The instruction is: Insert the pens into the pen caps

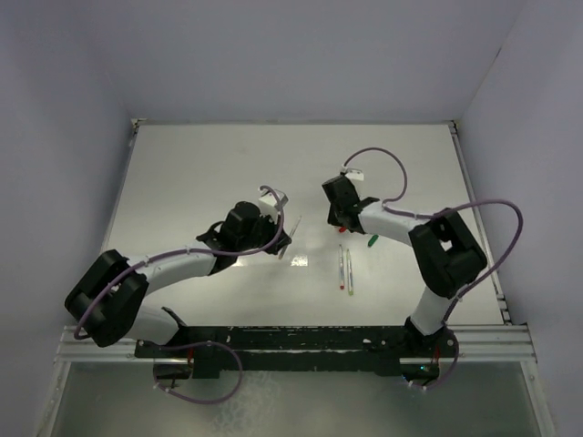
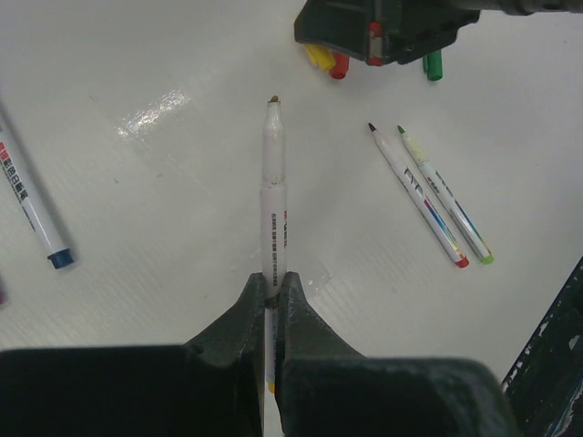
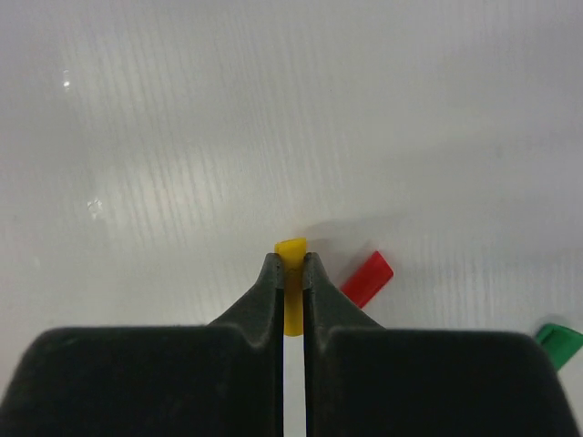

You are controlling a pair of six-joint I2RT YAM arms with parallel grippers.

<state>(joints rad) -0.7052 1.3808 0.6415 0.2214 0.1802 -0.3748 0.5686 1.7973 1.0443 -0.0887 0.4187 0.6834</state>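
Observation:
My left gripper (image 2: 274, 278) is shut on a white pen (image 2: 274, 191). The pen points straight out from the jaws, its bare dark tip toward the right gripper (image 2: 383, 27). From above, the left gripper (image 1: 282, 238) and right gripper (image 1: 339, 223) face each other over the table's middle. My right gripper (image 3: 291, 264) is shut on the yellow pen cap (image 3: 291, 248), low against the table. A red cap (image 3: 367, 278) lies just to its right, and a green cap (image 3: 557, 341) farther right. Two more pens (image 2: 417, 196) (image 2: 446, 196) lie side by side on the table.
Another pen with a blue end (image 2: 32, 209) lies at the left in the left wrist view. The pair of pens (image 1: 345, 269) lies in front of the right arm. White walls close the table at the back and sides, and a black rail (image 1: 301, 341) runs along its near edge.

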